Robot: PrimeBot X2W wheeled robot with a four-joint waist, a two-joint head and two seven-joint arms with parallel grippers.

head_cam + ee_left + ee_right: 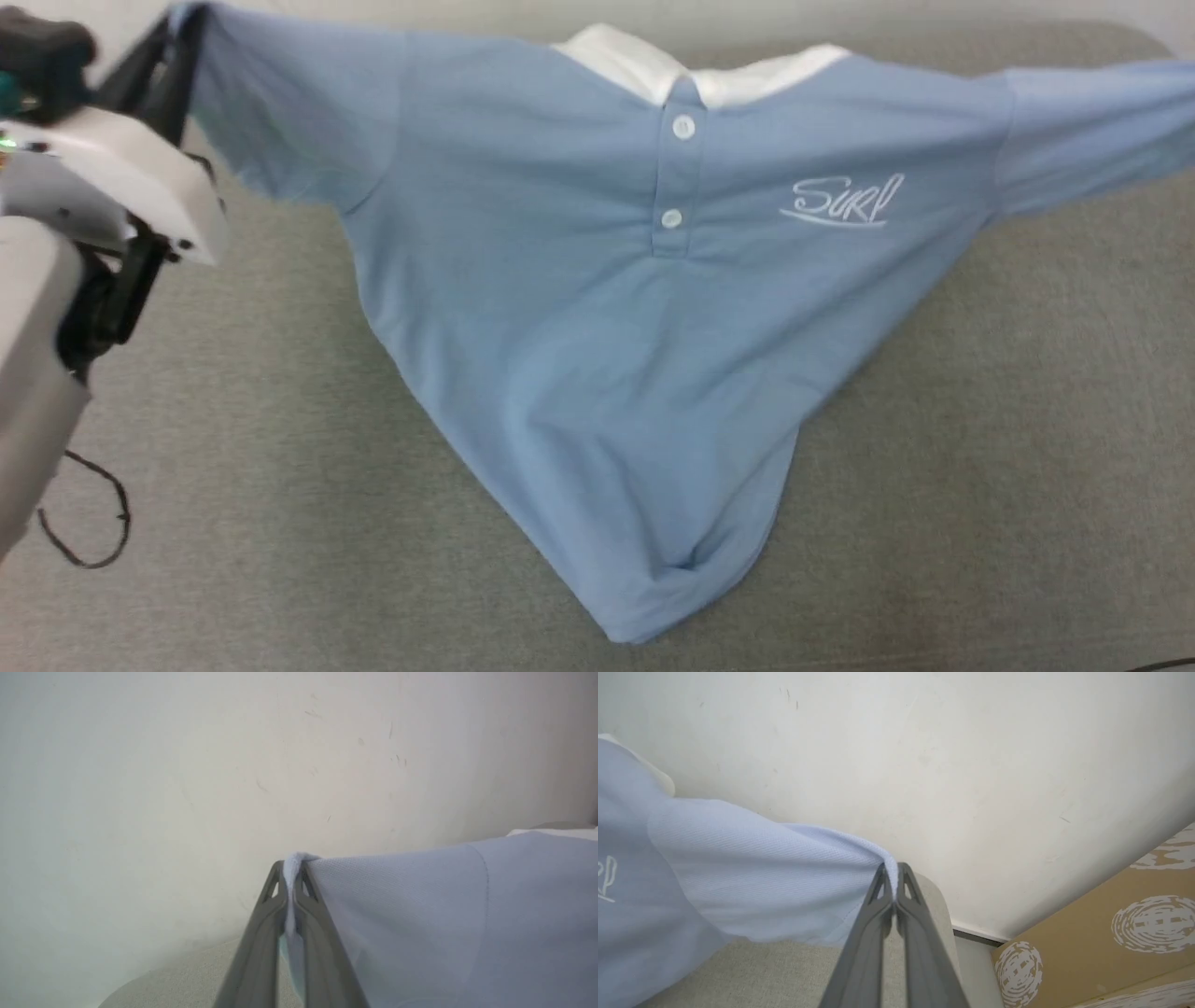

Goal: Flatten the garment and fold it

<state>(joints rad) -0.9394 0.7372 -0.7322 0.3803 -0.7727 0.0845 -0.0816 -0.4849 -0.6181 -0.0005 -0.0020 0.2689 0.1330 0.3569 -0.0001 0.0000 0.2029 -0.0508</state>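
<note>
Both clamped: left pincer (pixel 293 872) pinches one sleeve tip, right pincer (pixel 893 875) the other. The garment (pixel 597 355) hangs stretched between them, hem sagging below toward the grey bench (pixel 980 467). Soft, light cloth, I'd judge, so the sleeve hems suit gripping. Pale wall (pixel 187 765) ahead.

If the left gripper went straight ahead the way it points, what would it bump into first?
Probably the wall. Past the left gripper, shut on the shirt, nothing else shows. How far is hard to tell.
</note>
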